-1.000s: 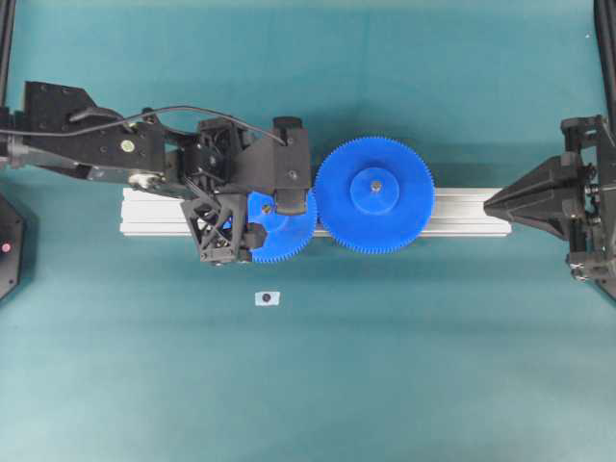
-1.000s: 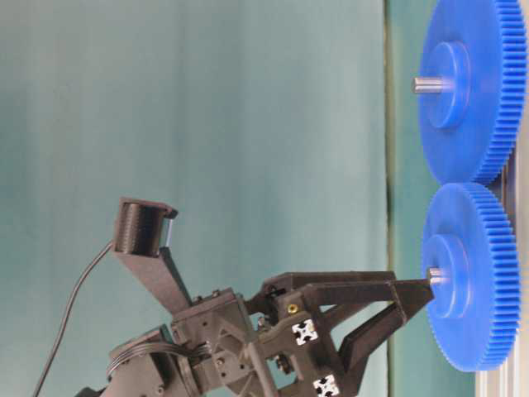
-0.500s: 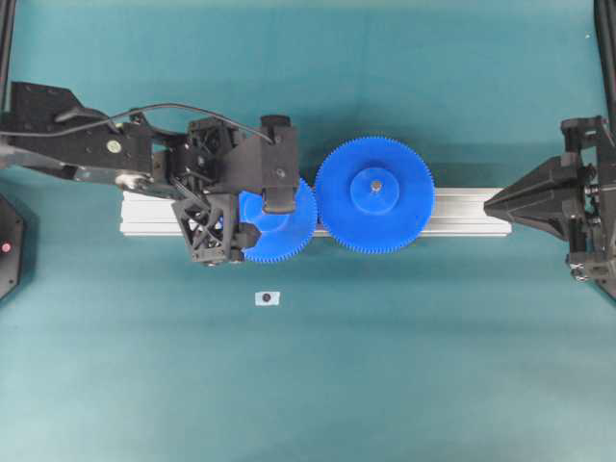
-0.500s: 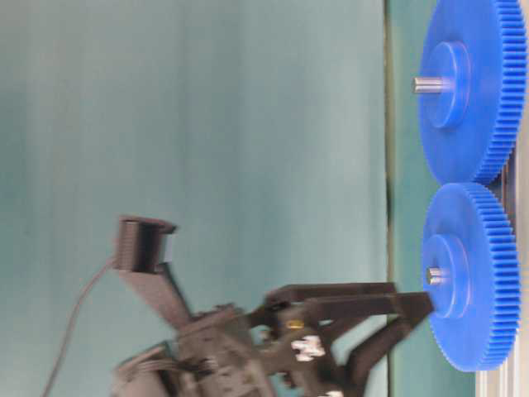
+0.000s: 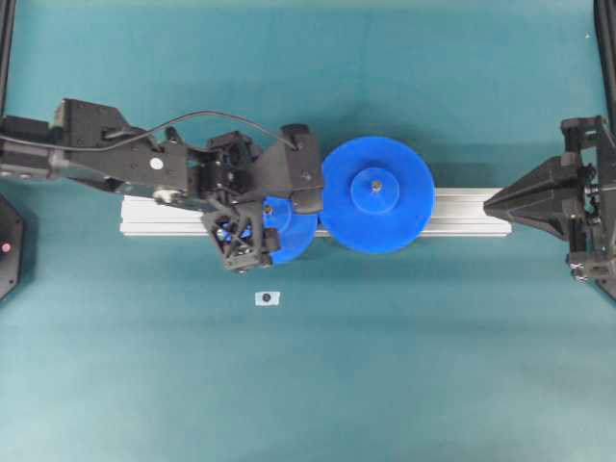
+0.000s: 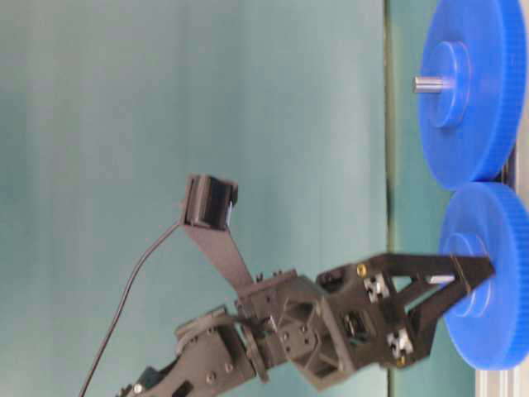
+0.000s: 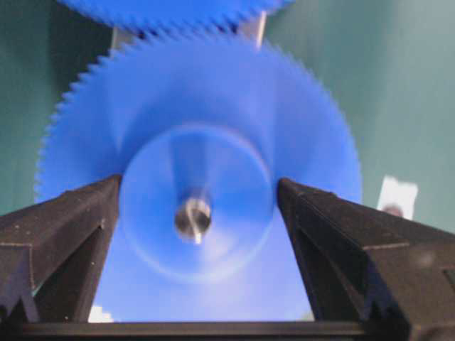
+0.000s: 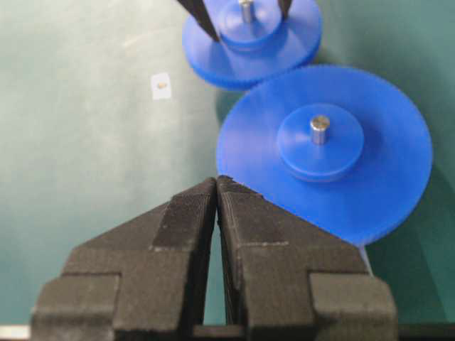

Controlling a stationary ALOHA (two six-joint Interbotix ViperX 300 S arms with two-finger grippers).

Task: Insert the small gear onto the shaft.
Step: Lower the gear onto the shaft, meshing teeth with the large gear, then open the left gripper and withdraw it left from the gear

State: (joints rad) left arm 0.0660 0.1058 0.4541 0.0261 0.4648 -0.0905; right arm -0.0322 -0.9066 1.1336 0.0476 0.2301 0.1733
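The small gear [image 5: 292,239] [image 7: 213,99] [image 8: 284,57] sits on the shaft [image 7: 193,218] [image 8: 246,8], whose grey tip pokes out of its raised hub. The gear is on the aluminium rail [image 5: 462,214] and looks motion-blurred. My left gripper [image 5: 281,227] [image 7: 199,182] [image 6: 475,285] reaches down over the gear. One finger presses each side of the hub, so it is shut on it. The shaft's base is hidden under the gear. My right gripper [image 5: 488,202] [image 8: 217,179] rests shut and empty at the rail's right end.
The larger blue gear [image 5: 375,195] [image 6: 471,83] [image 8: 327,185] stands on its own pin [image 8: 320,129], right of the small gear, rims meeting. It is blurred too. A tiny white tag [image 5: 267,298] [image 8: 161,85] lies on the teal mat in front of the rail.
The left arm has shifted right and its wrist has turned. The small gear has gone lower on the shaft, and both gears now show blurred teeth. The right arm has not moved.
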